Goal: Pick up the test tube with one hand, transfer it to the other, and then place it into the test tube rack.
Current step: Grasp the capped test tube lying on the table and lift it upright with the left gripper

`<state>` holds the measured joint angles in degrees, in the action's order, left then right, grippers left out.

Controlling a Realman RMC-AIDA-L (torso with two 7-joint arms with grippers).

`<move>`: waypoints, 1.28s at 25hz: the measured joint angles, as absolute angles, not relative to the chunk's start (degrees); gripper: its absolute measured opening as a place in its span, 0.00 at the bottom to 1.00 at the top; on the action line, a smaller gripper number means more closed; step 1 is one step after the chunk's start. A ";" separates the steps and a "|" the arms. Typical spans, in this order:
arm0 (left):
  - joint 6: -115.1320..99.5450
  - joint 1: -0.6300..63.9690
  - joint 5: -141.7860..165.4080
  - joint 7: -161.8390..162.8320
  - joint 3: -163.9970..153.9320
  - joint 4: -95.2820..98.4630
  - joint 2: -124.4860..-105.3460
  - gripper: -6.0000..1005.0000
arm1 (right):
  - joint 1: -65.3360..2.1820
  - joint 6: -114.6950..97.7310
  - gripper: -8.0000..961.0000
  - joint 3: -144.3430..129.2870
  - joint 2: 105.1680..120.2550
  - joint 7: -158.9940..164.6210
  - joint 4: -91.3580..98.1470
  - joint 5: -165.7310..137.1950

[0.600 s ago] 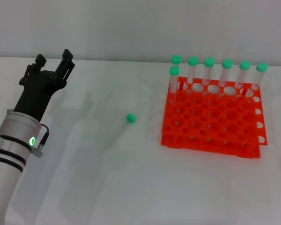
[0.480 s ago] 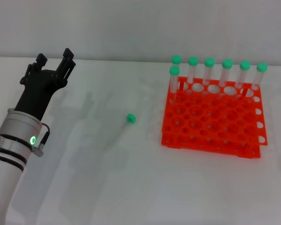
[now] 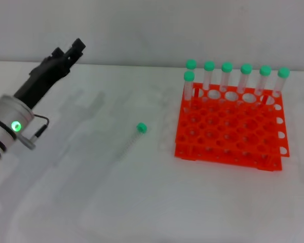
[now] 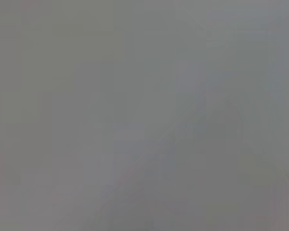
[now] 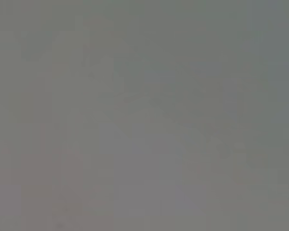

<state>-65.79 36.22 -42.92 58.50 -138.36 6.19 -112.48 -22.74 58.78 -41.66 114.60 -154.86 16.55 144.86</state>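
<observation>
The test tube (image 3: 131, 138) lies flat on the white tabletop (image 3: 142, 202), left of the orange test tube rack (image 3: 229, 131), and it looks light, thin and slippery, so the left hand (image 3: 71, 50), far left, its opening unclear, should pinch its middle.

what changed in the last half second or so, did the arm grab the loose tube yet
No grab yet. The left arm's black two-pronged gripper swung and rotated, its white wrist moving toward the left edge. It holds nothing. The clear green-capped test tube lying on the white table and the orange rack with its seven tubes stayed put.
</observation>
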 joint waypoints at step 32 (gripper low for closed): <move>-75.65 78.10 29.30 132.98 -163.25 -30.69 -111.57 0.83 | -25.36 57.66 0.89 -41.66 115.22 -154.86 15.68 145.02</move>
